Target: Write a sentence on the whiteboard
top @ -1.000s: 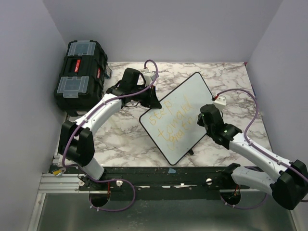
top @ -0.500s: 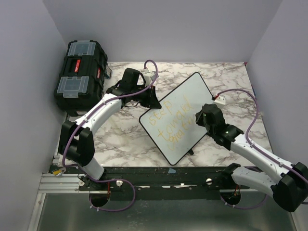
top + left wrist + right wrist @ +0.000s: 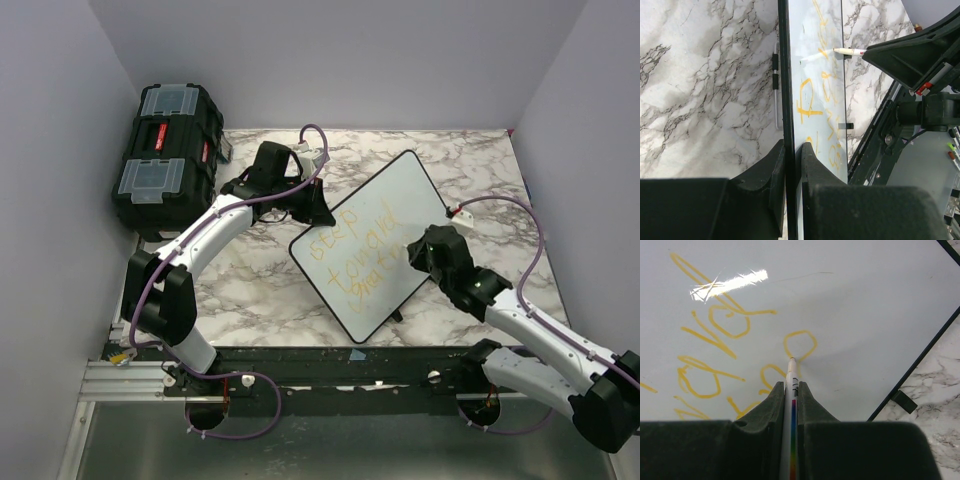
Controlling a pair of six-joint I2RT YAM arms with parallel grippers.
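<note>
Diagonally, the whiteboard (image 3: 400,190) runs near-left to far-right.

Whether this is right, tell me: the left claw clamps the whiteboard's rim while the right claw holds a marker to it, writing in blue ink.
Wrong on the ink: the sentence is yellow-orange, not blue, as the right wrist view shows. The left claw does clamp the whiteboard by its rim, and the right claw holds a marker to it.

Seen from the top, the ends of the lower lines of the sentence (image 3: 362,252) are covered by the right gripper (image 3: 416,250) at 3 o'clock on the whiteboard (image 3: 400,190); the other words can be read. The marker (image 3: 791,415) is cut off at 6 o'clock in the right wrist view.
</note>
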